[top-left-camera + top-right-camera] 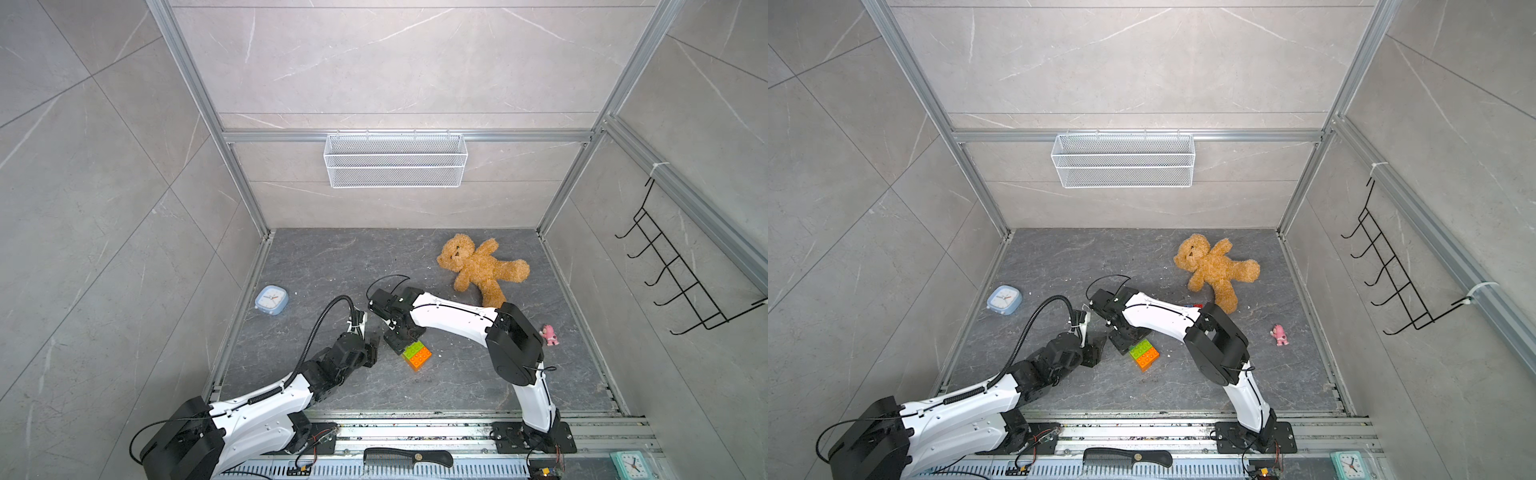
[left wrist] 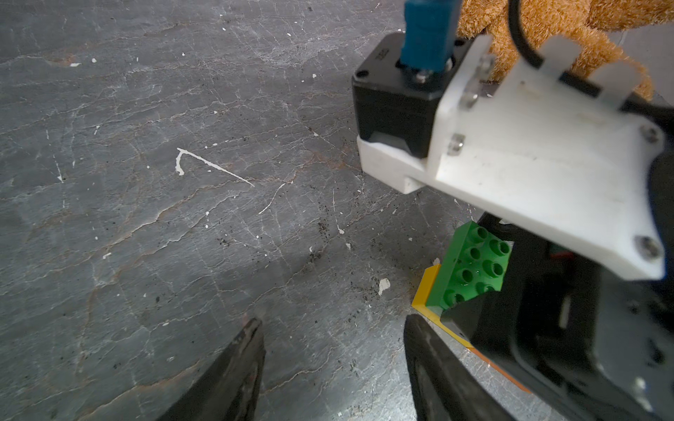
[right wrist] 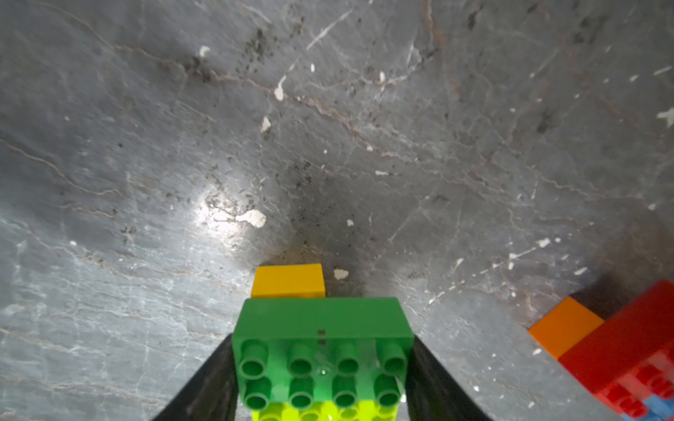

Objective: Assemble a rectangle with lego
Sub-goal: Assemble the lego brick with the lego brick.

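— Dark stone counter (image 1: pixel 478 386) is shown; where is the lego (image 1: pixel 417 354) found?
— Near its middle: a green brick (image 3: pixel 321 317) is clamped by the right tool (image 3: pixel 321 340), beside a lime brick (image 3: pixel 321 413), over a yellow brick (image 3: pixel 288 280).
— And the left tool (image 2: pixel 332 320)?
— It is seen spread apart, nothing gripped, just beside the stack.

green brick (image 3: pixel 322 328), studs up (adj. lime brick (image 3: pixel 284 413))
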Robot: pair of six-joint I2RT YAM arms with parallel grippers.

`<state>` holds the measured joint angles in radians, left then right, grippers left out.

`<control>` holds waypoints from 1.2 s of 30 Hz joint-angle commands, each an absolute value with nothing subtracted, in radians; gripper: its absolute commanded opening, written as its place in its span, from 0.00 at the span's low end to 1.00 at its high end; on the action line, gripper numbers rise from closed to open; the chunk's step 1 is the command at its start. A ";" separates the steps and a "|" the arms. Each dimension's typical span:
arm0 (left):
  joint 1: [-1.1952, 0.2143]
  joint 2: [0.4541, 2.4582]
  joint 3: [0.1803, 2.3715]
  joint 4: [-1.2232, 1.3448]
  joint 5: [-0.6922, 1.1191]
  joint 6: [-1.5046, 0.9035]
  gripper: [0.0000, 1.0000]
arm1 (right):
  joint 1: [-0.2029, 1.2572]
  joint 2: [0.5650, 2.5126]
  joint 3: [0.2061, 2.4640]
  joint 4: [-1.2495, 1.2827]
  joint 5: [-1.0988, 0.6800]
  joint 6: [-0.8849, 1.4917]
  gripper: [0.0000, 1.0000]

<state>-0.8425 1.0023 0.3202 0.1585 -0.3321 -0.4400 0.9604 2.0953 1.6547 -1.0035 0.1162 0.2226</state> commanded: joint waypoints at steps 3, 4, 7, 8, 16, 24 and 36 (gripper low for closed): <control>-0.843 0.994 0.316 0.192 -0.339 -0.419 0.64 | 0.968 2.138 1.636 -1.055 0.115 0.246 0.02; -0.844 0.993 0.314 0.190 -0.341 -0.420 0.64 | 0.968 2.141 1.628 -1.050 0.118 0.247 0.02; -0.844 0.981 0.311 0.180 -0.342 -0.422 0.64 | 0.966 2.144 1.604 -1.030 0.115 0.249 0.02; -0.844 0.976 0.310 0.178 -0.344 -0.420 0.64 | 0.965 2.147 1.600 -1.028 0.116 0.248 0.01; -0.843 0.970 0.308 0.174 -0.348 -0.420 0.64 | 0.939 2.115 1.602 -1.015 0.112 0.230 0.00; -0.843 0.985 0.314 0.183 -0.341 -0.422 0.64 | 0.927 2.159 1.562 -0.997 0.098 0.215 0.00; -0.844 0.974 0.315 0.169 -0.347 -0.419 0.63 | 0.928 2.280 1.475 -0.947 0.114 0.224 0.00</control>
<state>-0.8425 0.9859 0.3099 0.1574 -0.3355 -0.4400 0.9329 2.0903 1.5829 -0.9344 0.0834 0.2249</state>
